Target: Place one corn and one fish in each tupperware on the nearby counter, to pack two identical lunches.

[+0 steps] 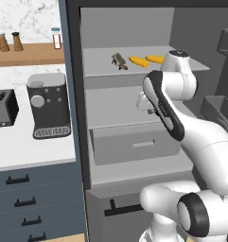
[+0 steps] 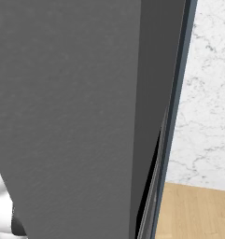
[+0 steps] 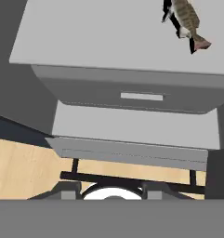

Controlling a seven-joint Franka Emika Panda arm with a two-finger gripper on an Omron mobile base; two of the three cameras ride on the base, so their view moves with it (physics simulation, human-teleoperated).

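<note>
Inside an open grey fridge (image 1: 181,28), seen from the left base camera, the upper shelf (image 1: 101,71) holds one brown-grey fish (image 1: 119,61) and, just to its right, two yellow-orange corn cobs: one corn (image 1: 138,61) beside the fish, and a second corn (image 1: 155,59) almost touching the first. The white arm (image 1: 170,111) rises from the lower right and bends into the fridge at the level of the middle shelf. Its own wrist hides the gripper, whose fingers are wide apart; whether they hold anything cannot be told. Looking down from the hand camera, another fish (image 3: 187,18) lies on a flat grey shelf (image 3: 85,42), near its far right part, directly above a closed grey drawer (image 3: 136,95). Pale wooden floor (image 3: 20,167) shows beyond the drawer. Left of the fridge runs the white marbled counter (image 1: 25,153) over dark blue-grey drawers (image 1: 30,198), carrying a coffee machine (image 1: 49,106) and a black toaster (image 1: 3,108). From the right base camera, the fridge's grey door (image 2: 67,112) stands close in front, with marbled wall (image 2: 207,93) past its edge.
</note>
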